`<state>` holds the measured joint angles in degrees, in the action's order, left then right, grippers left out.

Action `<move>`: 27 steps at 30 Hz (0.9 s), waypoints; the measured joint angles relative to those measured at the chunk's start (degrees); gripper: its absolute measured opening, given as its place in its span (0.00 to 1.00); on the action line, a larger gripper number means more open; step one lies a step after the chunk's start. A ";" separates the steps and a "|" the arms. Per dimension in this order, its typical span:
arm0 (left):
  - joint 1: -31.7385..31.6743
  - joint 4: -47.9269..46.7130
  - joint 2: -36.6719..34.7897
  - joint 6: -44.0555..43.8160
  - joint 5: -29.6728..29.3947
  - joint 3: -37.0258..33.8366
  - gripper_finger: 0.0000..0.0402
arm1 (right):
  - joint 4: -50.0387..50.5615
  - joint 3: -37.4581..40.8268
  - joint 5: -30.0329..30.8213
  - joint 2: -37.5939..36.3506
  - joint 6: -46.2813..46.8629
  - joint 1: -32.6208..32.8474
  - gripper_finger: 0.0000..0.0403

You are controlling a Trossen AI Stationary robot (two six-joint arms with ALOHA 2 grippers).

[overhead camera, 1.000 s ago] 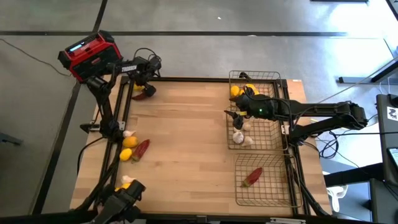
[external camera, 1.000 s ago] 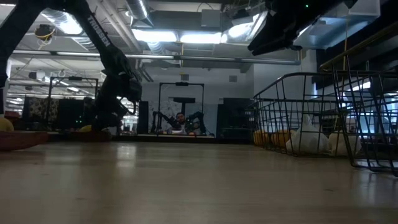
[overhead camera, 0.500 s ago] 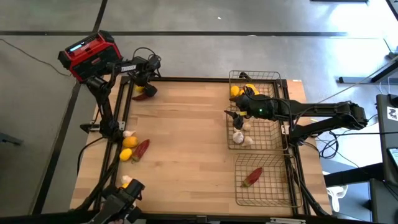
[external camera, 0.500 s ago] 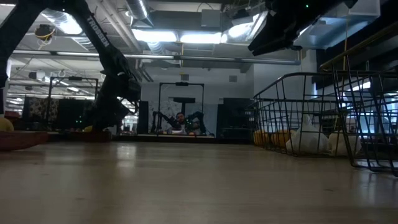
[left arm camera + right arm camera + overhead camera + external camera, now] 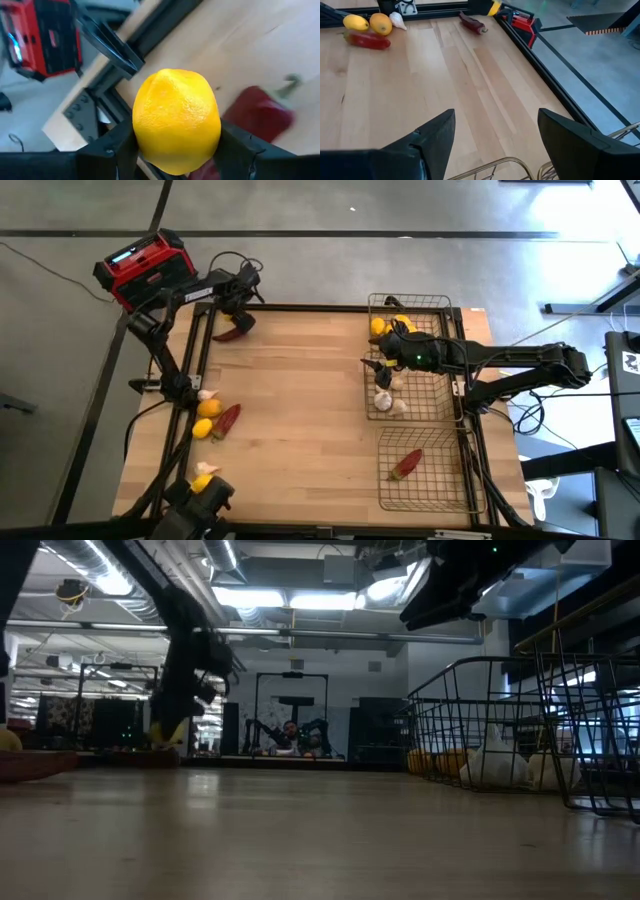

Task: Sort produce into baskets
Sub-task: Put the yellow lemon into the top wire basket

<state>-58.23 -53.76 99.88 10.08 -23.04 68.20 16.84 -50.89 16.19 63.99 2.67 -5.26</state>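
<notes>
The left gripper [image 5: 175, 150] is closed on a yellow lemon [image 5: 176, 120], with one finger on each side of the fruit, and it holds it above the far left corner of the counter [image 5: 300, 400], just over a dark red chili pepper [image 5: 227, 333] that lies there. The right gripper [image 5: 380, 364] hangs with its fingers apart and holds nothing, above the far left part of the middle basket [image 5: 425, 380], where garlic bulbs [image 5: 388, 402] lie. More lemons [image 5: 388, 325] lie just behind it in the far basket [image 5: 440, 302].
</notes>
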 joint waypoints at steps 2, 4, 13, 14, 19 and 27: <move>1.25 -0.03 -2.74 -0.07 0.00 0.00 0.50 | -0.07 0.00 -0.35 0.00 -0.02 0.00 0.69; 2.67 -0.03 -5.89 -0.38 0.07 0.00 0.51 | -0.11 0.00 -0.35 0.00 -0.01 0.02 0.69; 9.96 3.63 -20.31 -1.70 12.14 0.00 0.51 | -0.39 0.00 -0.36 -0.02 -0.01 0.00 0.69; 10.81 4.32 -21.63 -1.90 14.25 0.00 0.51 | -0.39 0.00 -0.37 -0.02 -0.01 0.00 0.69; 14.97 8.01 -26.87 -3.97 27.11 0.00 0.52 | -0.44 0.00 -0.37 -0.02 -0.03 0.00 0.69; 23.35 15.81 -29.08 -6.07 35.13 0.02 0.52 | -3.52 0.00 -0.77 0.15 -0.13 0.00 0.69</move>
<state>-34.88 -37.95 70.81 4.01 12.10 68.23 13.32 -50.89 15.42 64.14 2.54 -5.26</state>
